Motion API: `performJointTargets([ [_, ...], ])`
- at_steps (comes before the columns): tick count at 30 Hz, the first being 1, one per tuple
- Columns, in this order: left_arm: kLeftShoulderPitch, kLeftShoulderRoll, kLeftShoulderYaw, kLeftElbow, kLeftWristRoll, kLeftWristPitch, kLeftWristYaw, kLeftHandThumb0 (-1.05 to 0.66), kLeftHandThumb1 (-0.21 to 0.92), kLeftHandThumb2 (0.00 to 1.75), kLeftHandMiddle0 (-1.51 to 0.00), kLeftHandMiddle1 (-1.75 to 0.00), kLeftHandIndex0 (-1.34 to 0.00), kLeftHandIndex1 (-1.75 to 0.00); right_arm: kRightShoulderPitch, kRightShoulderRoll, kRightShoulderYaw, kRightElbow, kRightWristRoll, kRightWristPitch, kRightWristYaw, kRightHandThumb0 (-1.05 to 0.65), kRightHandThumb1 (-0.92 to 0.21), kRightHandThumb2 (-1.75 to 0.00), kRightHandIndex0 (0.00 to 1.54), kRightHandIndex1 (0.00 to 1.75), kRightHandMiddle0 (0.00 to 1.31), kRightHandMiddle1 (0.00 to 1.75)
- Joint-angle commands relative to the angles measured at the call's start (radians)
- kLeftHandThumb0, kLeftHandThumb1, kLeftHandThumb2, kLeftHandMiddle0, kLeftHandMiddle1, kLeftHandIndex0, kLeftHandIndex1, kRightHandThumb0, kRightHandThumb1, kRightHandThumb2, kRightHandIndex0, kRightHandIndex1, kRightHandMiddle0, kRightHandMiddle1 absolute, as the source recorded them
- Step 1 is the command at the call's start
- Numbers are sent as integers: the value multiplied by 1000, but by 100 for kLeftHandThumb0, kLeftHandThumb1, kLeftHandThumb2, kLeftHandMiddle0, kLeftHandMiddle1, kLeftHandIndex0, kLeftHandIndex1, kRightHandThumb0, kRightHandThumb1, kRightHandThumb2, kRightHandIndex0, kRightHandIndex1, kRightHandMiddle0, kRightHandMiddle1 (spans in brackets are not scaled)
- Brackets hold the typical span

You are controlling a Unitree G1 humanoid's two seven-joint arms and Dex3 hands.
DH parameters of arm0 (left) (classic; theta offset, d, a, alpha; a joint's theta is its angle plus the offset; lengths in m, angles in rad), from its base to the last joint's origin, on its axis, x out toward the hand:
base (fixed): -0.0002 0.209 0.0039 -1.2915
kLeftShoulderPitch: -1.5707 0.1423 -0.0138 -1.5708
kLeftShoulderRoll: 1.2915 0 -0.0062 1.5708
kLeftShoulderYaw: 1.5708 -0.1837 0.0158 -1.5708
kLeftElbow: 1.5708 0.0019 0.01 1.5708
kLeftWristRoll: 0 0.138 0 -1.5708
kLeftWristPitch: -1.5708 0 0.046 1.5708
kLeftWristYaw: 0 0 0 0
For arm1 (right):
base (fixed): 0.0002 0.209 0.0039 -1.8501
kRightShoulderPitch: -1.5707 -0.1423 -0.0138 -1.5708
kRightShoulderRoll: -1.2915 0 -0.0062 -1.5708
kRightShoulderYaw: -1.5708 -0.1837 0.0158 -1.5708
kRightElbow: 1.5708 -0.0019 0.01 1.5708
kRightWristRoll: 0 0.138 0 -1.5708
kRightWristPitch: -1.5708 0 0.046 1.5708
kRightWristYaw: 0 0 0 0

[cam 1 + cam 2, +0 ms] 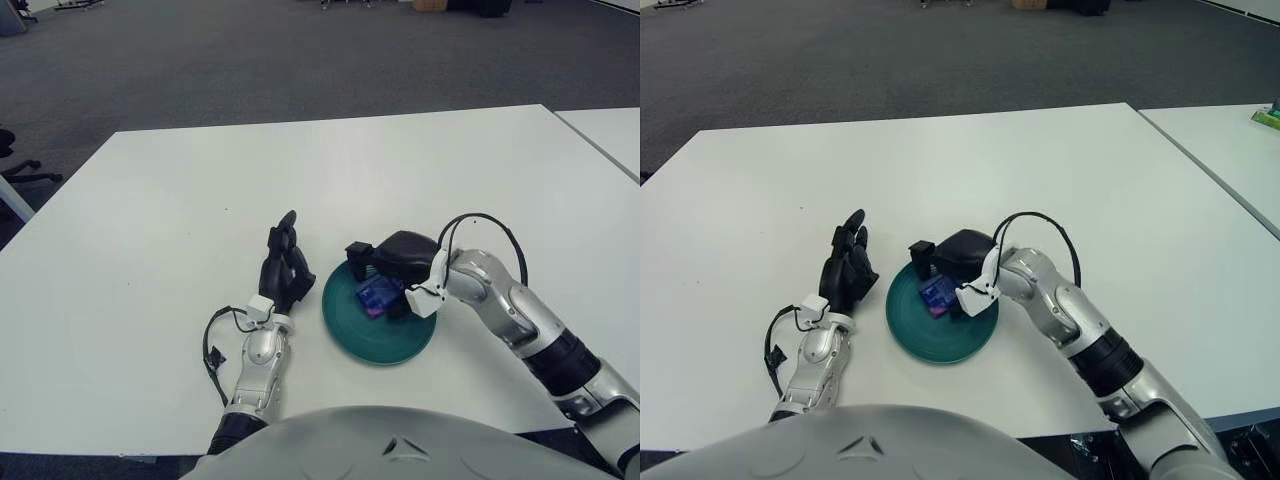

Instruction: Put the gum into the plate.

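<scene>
The right hand [392, 262] reaches in over the right rim of the teal plate [378, 338], its dark fingers [358, 251] curled down around a small blue pack of gum [377, 294]. The pack sits low inside the dish, tilted, with a bit of purple showing at its lower edge — whether it already touches the plate's surface or hangs just above it, I cannot tell. The fingers appear closed on the pack from above and from the right side. A black cable [484, 225] loops up over the silver forearm behind the wrist.

The left hand [284, 268] shows just beside the plate on its left, palm turned toward it, fingers straight and pressed loosely together, pointing away from the robot and holding nothing. The plate rests on the white tabletop [150, 230], near the robot's edge, with grey carpeted floor [250, 60] beyond the far side.
</scene>
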Motion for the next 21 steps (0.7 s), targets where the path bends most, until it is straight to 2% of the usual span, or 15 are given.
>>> performJointTargets([
  [1,34,-56,-6,41,6,8,7,-81,92,102,-18,0,0,-50,-17,-32,-7,-35,-40,17,47,-64,-91,-70,36,105,5,120],
  [2,34,-56,-6,40,6,9,5,-81,92,102,-17,0,0,-50,-16,-37,-14,-48,-41,14,50,-67,-91,-72,35,96,4,114],
  [5,35,-56,-8,34,1,12,2,-82,92,102,-17,0,0,-49,-4,-59,-27,-61,-55,-25,13,-82,-92,-86,38,47,1,84],
  [8,36,-57,-8,33,3,12,6,-83,92,102,-18,-1,0,-52,15,-76,-38,-72,-70,-62,-32,-89,-92,-95,38,24,0,66],
  [15,35,-58,-7,39,10,4,12,-84,92,100,-21,-1,0,-57,69,-107,-62,-105,-103,-125,-107,-94,-92,-106,34,7,0,45],
  [18,34,-57,-6,41,10,2,10,-84,92,99,-22,-2,0,-60,75,-107,-67,-103,-97,-140,-116,-93,-92,-108,29,3,0,36],
  [21,32,-55,-6,44,7,-1,2,-85,92,100,-23,-2,0,-61,88,-105,-77,-106,-83,-150,-121,-93,-92,-110,17,1,0,23],
])
